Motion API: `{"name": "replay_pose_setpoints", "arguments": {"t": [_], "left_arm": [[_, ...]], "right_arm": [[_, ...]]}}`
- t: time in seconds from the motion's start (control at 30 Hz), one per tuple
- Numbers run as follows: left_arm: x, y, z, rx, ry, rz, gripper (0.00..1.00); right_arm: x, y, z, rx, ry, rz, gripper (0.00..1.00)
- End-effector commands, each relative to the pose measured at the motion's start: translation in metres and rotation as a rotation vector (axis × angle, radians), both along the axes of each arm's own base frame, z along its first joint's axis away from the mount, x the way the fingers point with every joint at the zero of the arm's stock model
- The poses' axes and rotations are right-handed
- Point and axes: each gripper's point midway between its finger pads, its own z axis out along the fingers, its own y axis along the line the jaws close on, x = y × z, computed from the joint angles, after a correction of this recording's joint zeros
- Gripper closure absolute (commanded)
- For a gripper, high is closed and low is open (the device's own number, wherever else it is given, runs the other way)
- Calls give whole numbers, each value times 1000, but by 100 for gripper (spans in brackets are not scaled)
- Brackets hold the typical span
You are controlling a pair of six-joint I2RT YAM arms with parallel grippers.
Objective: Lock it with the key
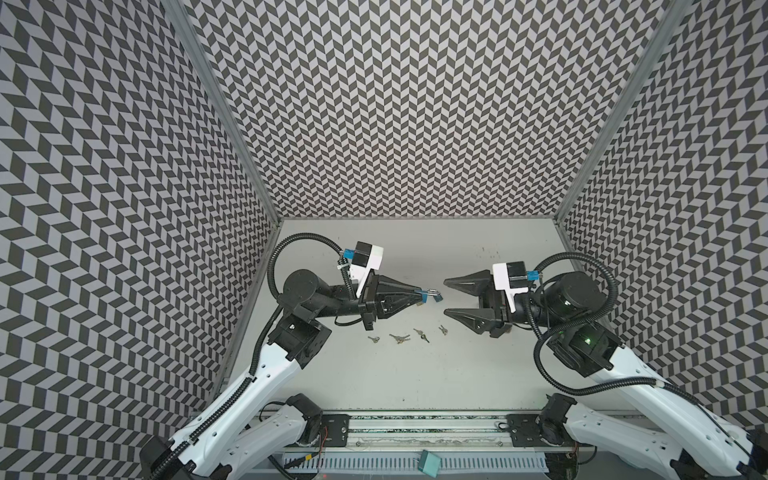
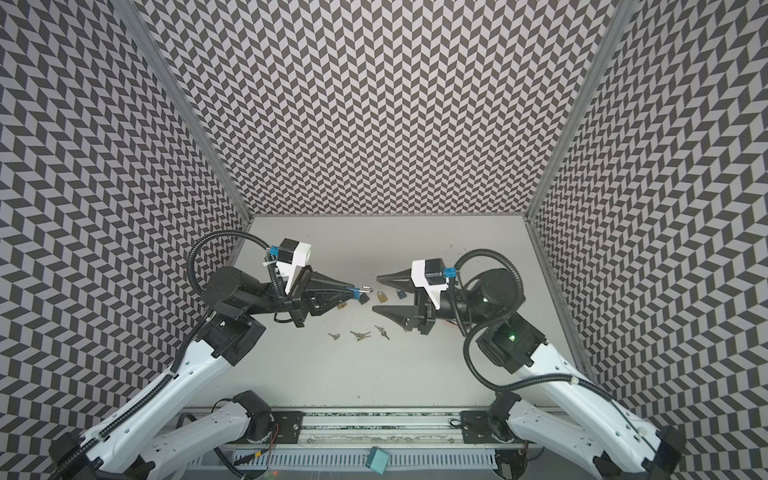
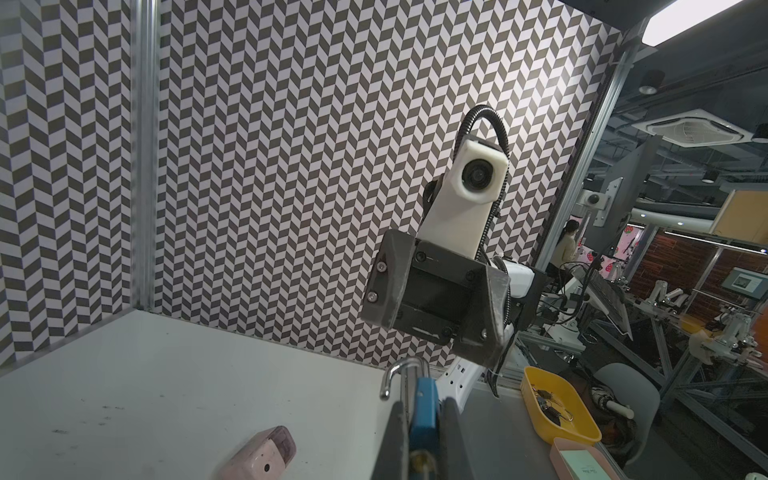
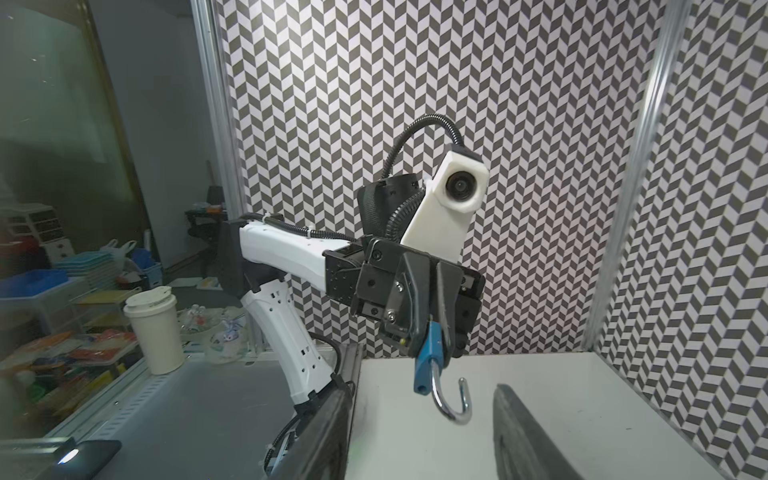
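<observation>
Blue padlock (image 3: 424,409) sits clamped in your left gripper (image 1: 420,293), open shackle (image 4: 453,405) probably offered to your wide, empty right gripper (image 1: 445,296).

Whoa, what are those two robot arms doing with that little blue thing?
The left gripper is pinching a small blue padlock and holding it up above the table. Its silver shackle is swung open, so it is not locked yet. The right gripper faces it with jaws open and empty. Several keys lie on the table below, not picked up.
</observation>
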Motion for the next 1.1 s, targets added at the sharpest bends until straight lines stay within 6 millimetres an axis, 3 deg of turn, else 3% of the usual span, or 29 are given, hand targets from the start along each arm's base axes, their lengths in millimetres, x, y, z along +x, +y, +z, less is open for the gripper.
{"name": "replay_pose_setpoints", "arguments": {"t": [0.0, 0.3, 0.43, 0.5, 0.57, 0.63, 0.73, 0.87, 1.07], "left_arm": [[-7, 0, 4, -10, -25, -26, 100], [-8, 0, 3, -9, -29, -25, 100], [-7, 0, 2, -6, -27, -26, 100], [-7, 0, 2, -6, -25, -25, 100], [-6, 0, 2, -6, -25, -24, 100], [-7, -1, 2, -6, -25, -25, 100], [-7, 0, 1, -6, -21, -24, 100], [-6, 0, 1, -6, -20, -22, 100], [-7, 0, 2, -8, -23, -20, 100]], "right_arm": [[-10, 7, 4, -2, -44, 82, 48], [-11, 10, -4, -10, -36, 72, 69], [-12, 7, -1, 0, -38, 63, 72], [-9, 6, -1, 2, -35, 34, 70], [-2, 4, 1, 12, -34, -12, 57], [0, 3, 5, 23, -39, -26, 50], [-5, 3, 9, 40, -50, -1, 50], [-18, 6, 7, 29, -54, 84, 70], [-11, 9, 0, 0, -23, 52, 96]]}}
